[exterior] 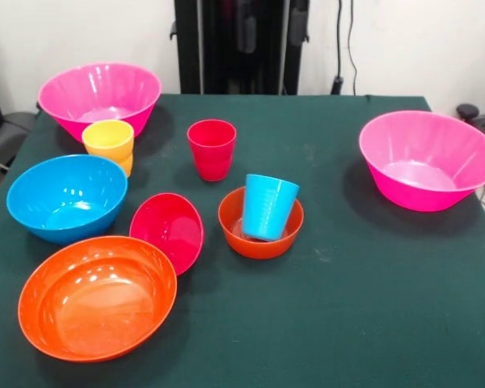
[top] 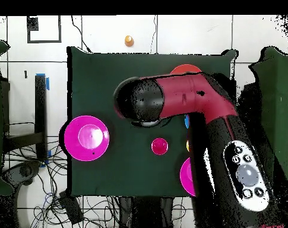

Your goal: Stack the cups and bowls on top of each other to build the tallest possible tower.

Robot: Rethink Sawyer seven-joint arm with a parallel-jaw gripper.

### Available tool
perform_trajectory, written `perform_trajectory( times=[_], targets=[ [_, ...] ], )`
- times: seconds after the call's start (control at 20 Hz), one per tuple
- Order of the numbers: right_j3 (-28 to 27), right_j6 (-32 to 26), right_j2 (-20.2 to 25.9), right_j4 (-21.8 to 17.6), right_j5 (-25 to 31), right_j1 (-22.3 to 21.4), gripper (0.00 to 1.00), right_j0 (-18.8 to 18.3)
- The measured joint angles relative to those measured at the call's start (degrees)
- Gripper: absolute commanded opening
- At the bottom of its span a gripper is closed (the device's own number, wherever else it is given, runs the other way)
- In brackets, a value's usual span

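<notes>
The pincer itself shows in neither view. In the overhead view the red and black robot arm [top: 193, 98] lies across the dark green table [top: 122, 71] and covers what is under it, so I cannot tell how far the pincer is open, if it holds something, or how the cups and bowls lie to it. The arm carries a grey oval panel with round buttons [top: 248, 175].

In the front view the glossy blue plastic cup [exterior: 268, 206] stands mouth up, a little tilted, inside the small orange plastic bowl [exterior: 260, 238] near the table's middle. The red plastic cup [exterior: 212, 148] stands alone behind them. The yellow plastic cup [exterior: 108, 139] sits on what seems to be an orange cup [exterior: 126, 166], just in front of the large pink plastic bowl at the left [exterior: 99, 97]. The medium blue plastic bowl [exterior: 66, 196] is in front of these. The small crimson plastic bowl [exterior: 170, 230] is tilted and leans against the rim of the wide shallow orange plastic bowl [exterior: 97, 295]. The second large pink plastic bowl [exterior: 428, 158] stands well apart at the right.
</notes>
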Motion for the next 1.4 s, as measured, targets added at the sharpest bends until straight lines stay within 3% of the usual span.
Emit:
perform_trajectory(
  times=[0.15,0.4,0.65,1.4],
  targets=[
    [5.31,6.58,-2.64,1.20,-6.68,-3.49,1.00,2.16],
    [9.69,12.69,-5.29,1.33,-11.27,-6.49,1.00,3.72],
    [14.07,13.64,-5.96,3.59,-14.68,-10.40,1.00,1.76],
    [14.29,13.64,-7.61,6.32,-16.31,-12.85,1.00,-0.21]
  ],
)
